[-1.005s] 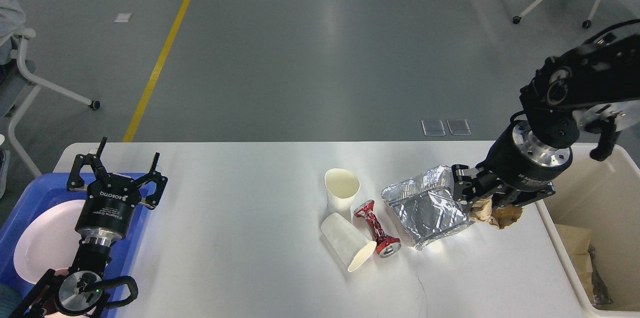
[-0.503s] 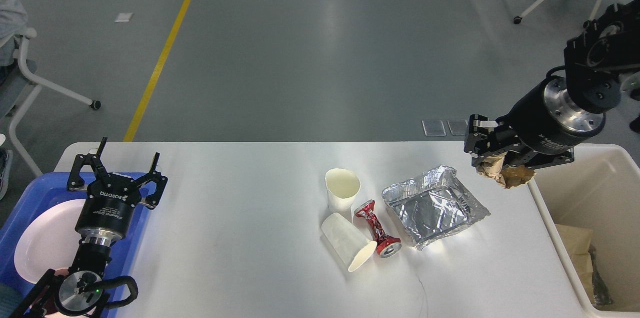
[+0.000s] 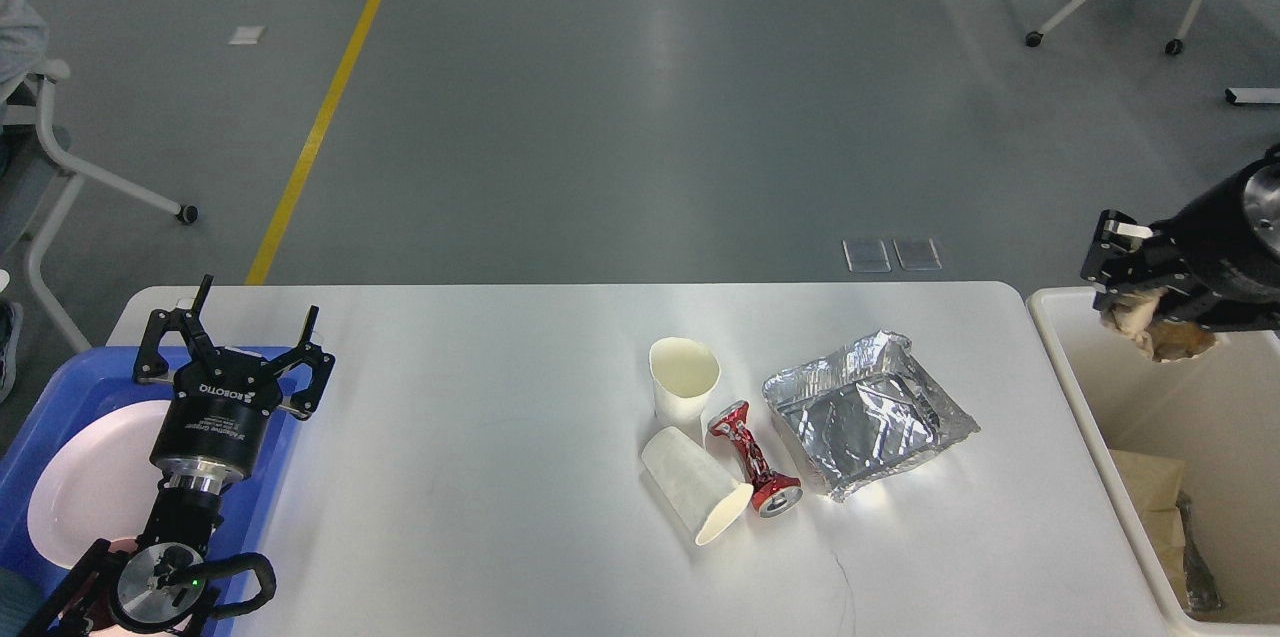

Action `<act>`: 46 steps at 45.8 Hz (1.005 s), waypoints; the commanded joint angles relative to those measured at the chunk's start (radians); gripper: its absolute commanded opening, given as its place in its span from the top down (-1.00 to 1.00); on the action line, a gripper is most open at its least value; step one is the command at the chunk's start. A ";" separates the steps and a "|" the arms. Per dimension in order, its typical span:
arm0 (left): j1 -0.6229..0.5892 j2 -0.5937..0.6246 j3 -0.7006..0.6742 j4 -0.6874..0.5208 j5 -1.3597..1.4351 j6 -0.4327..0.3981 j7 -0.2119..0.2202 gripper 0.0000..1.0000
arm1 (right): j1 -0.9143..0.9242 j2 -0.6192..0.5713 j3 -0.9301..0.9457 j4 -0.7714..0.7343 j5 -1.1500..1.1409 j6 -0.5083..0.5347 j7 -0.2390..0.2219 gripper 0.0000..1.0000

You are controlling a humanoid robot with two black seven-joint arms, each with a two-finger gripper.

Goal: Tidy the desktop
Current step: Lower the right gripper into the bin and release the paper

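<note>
The white desktop (image 3: 480,397) fills the lower view. On it stand an upright paper cup (image 3: 683,377), a paper cup on its side (image 3: 694,485), a crushed red can (image 3: 752,457) and a crumpled foil tray (image 3: 865,414). My right gripper (image 3: 1125,302) is shut on a crumpled brown paper wad (image 3: 1155,334) and holds it over the far end of the cream bin (image 3: 1090,417) at the right. My left gripper (image 3: 240,322) is open and empty above the blue tray (image 3: 60,397) at the left.
A white plate (image 3: 85,482) lies in the blue tray. Brown paper (image 3: 1150,487) and dark scraps lie in the bin. Wheeled chairs stand on the grey floor at the far left and far right. A yellow line runs across the floor.
My right gripper has lifted the brown paper wad from beside the foil tray and carried it up and right to above the bin. The left arm has not moved.
</note>
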 commanded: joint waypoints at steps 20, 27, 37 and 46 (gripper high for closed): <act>0.001 0.000 0.000 0.000 0.000 0.000 0.000 -0.93 | -1.055 -0.183 0.420 -0.905 -0.083 -0.160 0.000 1.00; 0.000 0.000 0.000 0.000 0.000 0.002 0.000 -0.93 | -1.281 -0.136 0.570 -1.012 -0.083 -0.359 0.000 1.00; 0.000 0.000 0.000 0.000 0.000 0.000 0.000 -0.93 | -1.499 0.010 0.638 -1.233 -0.077 -0.476 -0.001 1.00; 0.000 0.000 0.000 0.000 0.000 0.000 0.000 -0.93 | -1.628 0.111 0.722 -1.359 -0.079 -0.504 -0.001 1.00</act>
